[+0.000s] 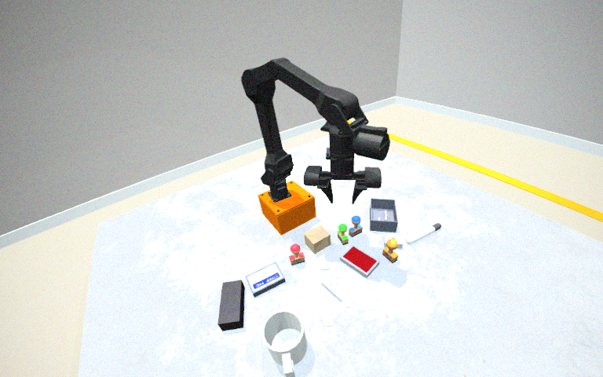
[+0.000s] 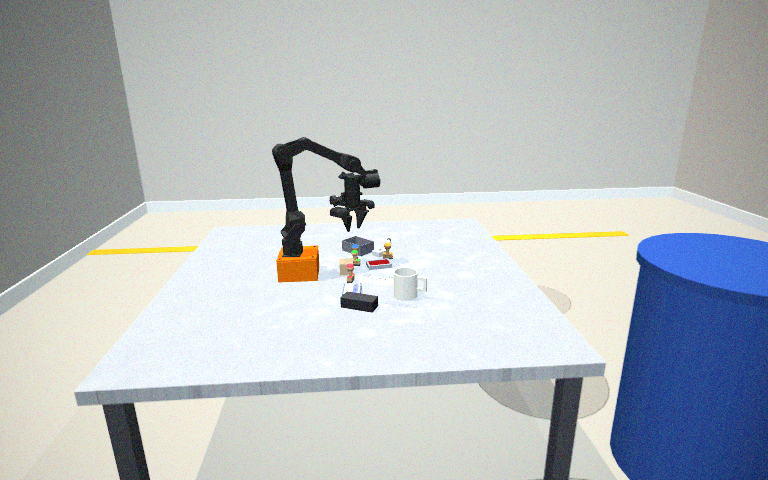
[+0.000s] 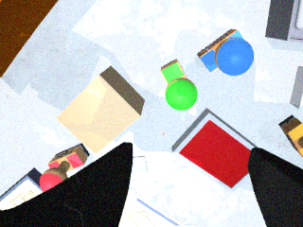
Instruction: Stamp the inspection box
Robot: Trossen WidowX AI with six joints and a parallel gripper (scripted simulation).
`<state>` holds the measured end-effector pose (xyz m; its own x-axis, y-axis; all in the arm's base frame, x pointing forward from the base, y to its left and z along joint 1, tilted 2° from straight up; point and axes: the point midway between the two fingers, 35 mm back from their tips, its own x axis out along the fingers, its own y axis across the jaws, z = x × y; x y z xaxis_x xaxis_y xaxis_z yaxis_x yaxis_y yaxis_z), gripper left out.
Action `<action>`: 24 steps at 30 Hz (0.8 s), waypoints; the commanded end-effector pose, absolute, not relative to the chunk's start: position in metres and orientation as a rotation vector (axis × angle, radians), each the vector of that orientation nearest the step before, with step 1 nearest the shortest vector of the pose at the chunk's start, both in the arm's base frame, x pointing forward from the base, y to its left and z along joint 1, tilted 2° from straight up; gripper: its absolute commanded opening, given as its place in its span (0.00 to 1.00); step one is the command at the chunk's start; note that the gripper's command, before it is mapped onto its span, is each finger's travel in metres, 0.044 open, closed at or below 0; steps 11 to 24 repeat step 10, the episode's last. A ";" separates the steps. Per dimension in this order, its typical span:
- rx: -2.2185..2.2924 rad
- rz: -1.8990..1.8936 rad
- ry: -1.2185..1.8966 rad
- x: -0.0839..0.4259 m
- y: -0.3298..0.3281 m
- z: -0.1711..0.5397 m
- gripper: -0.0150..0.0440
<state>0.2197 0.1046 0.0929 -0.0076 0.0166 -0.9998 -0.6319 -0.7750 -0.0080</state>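
My gripper [image 1: 342, 195] hangs open and empty well above the table, also shown in the exterior view [image 2: 351, 221]. Below it, the green-knobbed stamp [image 1: 342, 232] stands upright on the table, free of the fingers; in the wrist view it [image 3: 180, 89] lies ahead of the fingertips. A blue-knobbed stamp [image 1: 355, 225] stands just beside it. The red ink pad [image 1: 359, 260] lies in front of them, between my fingers in the wrist view. A white card [image 1: 330, 290] with a blue line lies nearer the front. I cannot read any print on it.
A red-knobbed stamp [image 1: 296, 253] and a yellow-knobbed stamp [image 1: 390, 248] stand to either side. A cardboard box [image 1: 316, 238], grey tray [image 1: 383, 214], marker [image 1: 423, 232], labelled blue card [image 1: 264, 278], black block [image 1: 232, 304] and mug [image 1: 284, 340] lie around. The orange arm base [image 1: 286, 206] is behind.
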 end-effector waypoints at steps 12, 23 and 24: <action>-1.809 1.833 0.636 0.220 0.105 0.093 0.68; -1.809 1.833 0.636 0.220 0.105 0.093 0.68; -1.809 1.833 0.636 0.220 0.105 0.093 0.68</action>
